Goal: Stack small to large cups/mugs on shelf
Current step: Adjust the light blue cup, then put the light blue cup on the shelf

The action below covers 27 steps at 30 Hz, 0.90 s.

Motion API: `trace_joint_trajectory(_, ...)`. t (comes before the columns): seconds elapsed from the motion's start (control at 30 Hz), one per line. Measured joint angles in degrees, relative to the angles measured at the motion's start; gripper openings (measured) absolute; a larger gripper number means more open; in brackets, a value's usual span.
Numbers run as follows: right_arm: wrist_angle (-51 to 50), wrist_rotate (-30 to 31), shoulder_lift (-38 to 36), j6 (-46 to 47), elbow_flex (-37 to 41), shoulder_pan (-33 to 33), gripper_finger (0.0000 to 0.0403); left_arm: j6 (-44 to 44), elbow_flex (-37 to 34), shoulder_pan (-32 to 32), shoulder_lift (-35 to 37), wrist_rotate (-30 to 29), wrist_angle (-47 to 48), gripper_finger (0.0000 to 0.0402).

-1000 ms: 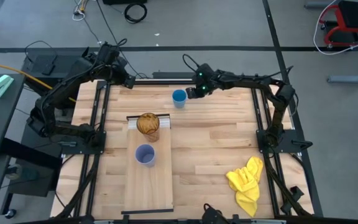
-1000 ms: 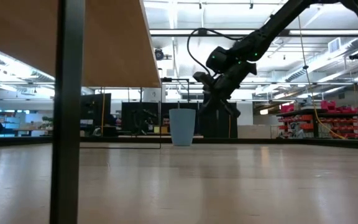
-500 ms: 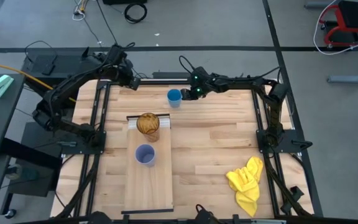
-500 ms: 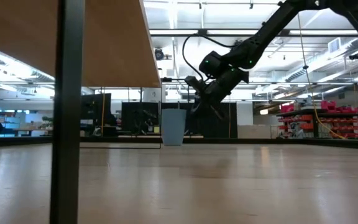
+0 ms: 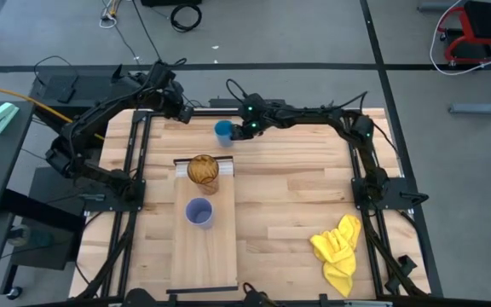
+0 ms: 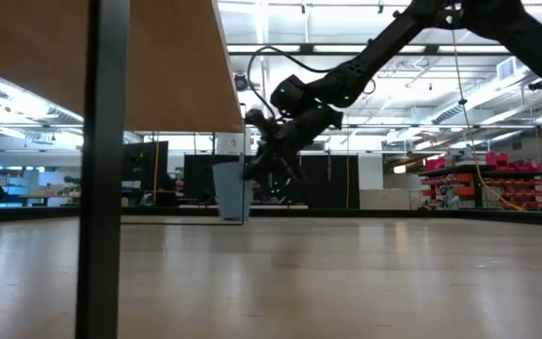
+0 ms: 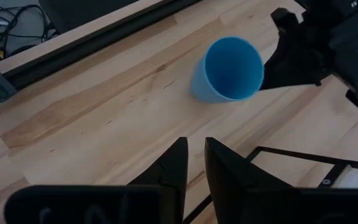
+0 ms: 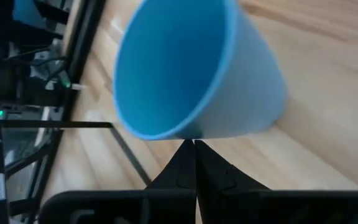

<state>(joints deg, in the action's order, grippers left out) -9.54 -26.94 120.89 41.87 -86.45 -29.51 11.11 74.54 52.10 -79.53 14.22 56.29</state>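
The short blue cup point(image 5: 223, 132) stands on its base on the table top near the far edge, also seen in the left wrist view point(image 7: 225, 71) and the low view point(image 6: 231, 191). My right gripper point(image 5: 237, 131) is shut, its tips against the cup's right side. My left gripper point(image 5: 186, 116) hovers left of the cup, pointing down at it, fingers a narrow gap apart point(image 7: 193, 163) with nothing between them. The amber tumbler point(image 5: 203, 170) and the lavender cup point(image 5: 199, 211) stand on the shelf point(image 5: 207, 256). My right gripper touches the blue cup's outer wall just under the rim point(image 8: 216, 127) with its shut fingertips point(image 8: 194, 149). It comes from the table's right side, slanting downward. The cup stays upright with its base on the table.
A yellow cloth point(image 5: 337, 247) lies near the table's front right corner. Black frame rails point(image 5: 135, 170) run along the table's left and right edges. Bare wood lies between the shelf and the cloth.
My right gripper has travelled toward the table's left edge, staying shut, and the blue cup has slid along the table ahead of it, upright, toward my left gripper. My left gripper has come down a little toward the cup.
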Motion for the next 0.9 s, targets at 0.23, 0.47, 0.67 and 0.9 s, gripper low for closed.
trace_joint_trajectory(0.23, -3.36, -0.6, 1.22, -1.77, -4.0, 1.22, 0.0, 0.02, 0.0, -0.8, -0.5, 0.0, -0.66, 0.0072)
trace_joint_trajectory(0.47, -12.29, 1.56, -1.58, -7.62, -3.35, 1.04, 0.0, 0.08, -0.03, -2.2, -3.22, 0.06, -1.57, 0.0082)
trace_joint_trajectory(0.67, -17.55, 4.64, -3.77, -11.29, -3.13, 0.33, 0.0001, 0.2, -0.07, -4.2, -6.24, 0.06, -2.86, 0.0089)
trace_joint_trajectory(0.9, -21.78, 7.61, -4.62, -14.08, -3.13, -1.23, 0.0005, 1.75, -0.07, -5.49, -6.8, 0.7, -6.9, 0.009)
